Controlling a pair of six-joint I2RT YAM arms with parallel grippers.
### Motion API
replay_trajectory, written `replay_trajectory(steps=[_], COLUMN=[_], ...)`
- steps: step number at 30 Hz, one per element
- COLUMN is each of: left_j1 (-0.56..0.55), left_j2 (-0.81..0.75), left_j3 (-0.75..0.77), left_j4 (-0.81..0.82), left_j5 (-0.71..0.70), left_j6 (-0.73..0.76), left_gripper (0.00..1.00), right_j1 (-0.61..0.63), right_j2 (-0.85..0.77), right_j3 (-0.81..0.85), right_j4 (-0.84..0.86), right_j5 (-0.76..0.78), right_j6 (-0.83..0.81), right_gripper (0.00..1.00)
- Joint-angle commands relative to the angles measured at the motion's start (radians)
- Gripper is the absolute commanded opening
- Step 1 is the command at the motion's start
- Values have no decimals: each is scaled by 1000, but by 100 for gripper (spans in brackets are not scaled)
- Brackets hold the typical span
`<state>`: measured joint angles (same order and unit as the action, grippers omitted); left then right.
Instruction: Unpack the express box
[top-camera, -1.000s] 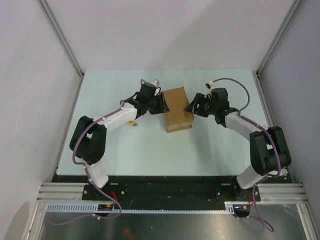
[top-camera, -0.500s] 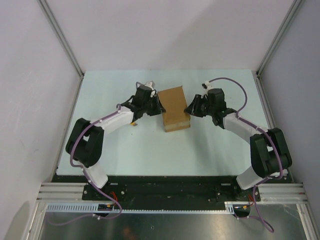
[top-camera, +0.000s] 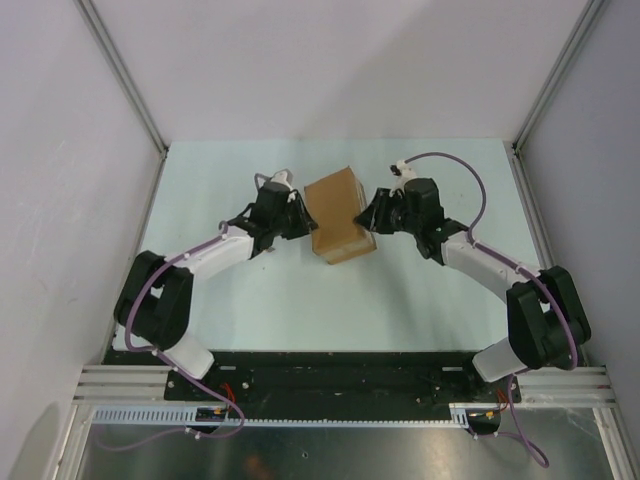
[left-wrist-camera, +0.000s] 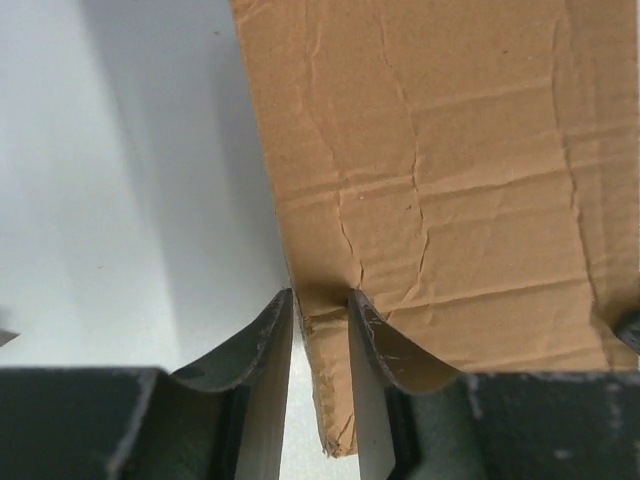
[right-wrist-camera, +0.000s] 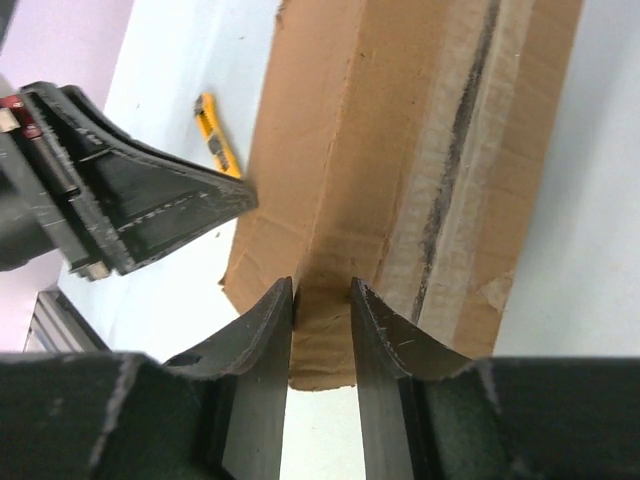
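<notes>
Holding box (top-camera: 335, 213): left gripper (left-wrist-camera: 320, 332) and right gripper (right-wrist-camera: 322, 322) both pressed nearly closed against opposite sides; advise pressing inward evenly.

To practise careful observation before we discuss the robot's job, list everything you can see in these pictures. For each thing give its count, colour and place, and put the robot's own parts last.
express box: one, brown cardboard, mid-table between the two grippers.
utility knife: one, yellow and black, lying on the table beyond the box, seen in the right wrist view.
table: one, pale greenish white, under everything.
walls: pale lilac-grey, at the back and both sides.
arms: two, white and black, reaching in from the near edge.
left gripper: one, black, pressing against the box's left side.
right gripper: one, black, pressing against the box's right side.
</notes>
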<state>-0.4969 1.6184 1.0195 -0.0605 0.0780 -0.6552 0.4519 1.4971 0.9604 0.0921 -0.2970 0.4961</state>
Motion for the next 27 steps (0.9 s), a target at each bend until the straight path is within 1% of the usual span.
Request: replay_trajectory(steps=[1,3,4,7,9,10,18,21,23,24,26,27], left_j1=[0,12,18,37,41,43,58,84,112,122,161,176], left_j2=[3,0,1,0,-6,-9,-55,-107,-155,-173,-221,-230], left_j3=[-113,-140,-163,-200,-213,-220,-223,-233,-236,-237,-239,-237], left_j4=[-177,-176,-177,-174,-165,-162,-156,-156,-157,-157,-157,-157], left_j5=[-49,-53,-53,-58,-64,-64,-66,-64,-60,-60,-64,-69], left_j6=[19,-1,-6,-17,-17,-14,-8,-9,0,2,9,12], left_gripper=[36,37,38,40,43,43,47,50,52,56,60,66], right_j1=[56,79,105,134,159,162,183,185,183,186,203,211], right_j2=[-26,-20,-17,-21,-28,-32,-118,-136,-138,-143,-144,-147], right_j3=[23,34,44,60,73,80,104,104,104,104,104,104], right_j4=[35,28,17,-3,-11,-21,-68,-89,-133,-140,-161,-167], right_j5=[-33,-25,-4,45,67,82,211,269,274,272,286,295], right_j6=[4,5,7,13,10,7,1,-14,-33,-42,-63,-76], right_gripper=[36,40,45,55,58,61,64,65,64,64,65,65])
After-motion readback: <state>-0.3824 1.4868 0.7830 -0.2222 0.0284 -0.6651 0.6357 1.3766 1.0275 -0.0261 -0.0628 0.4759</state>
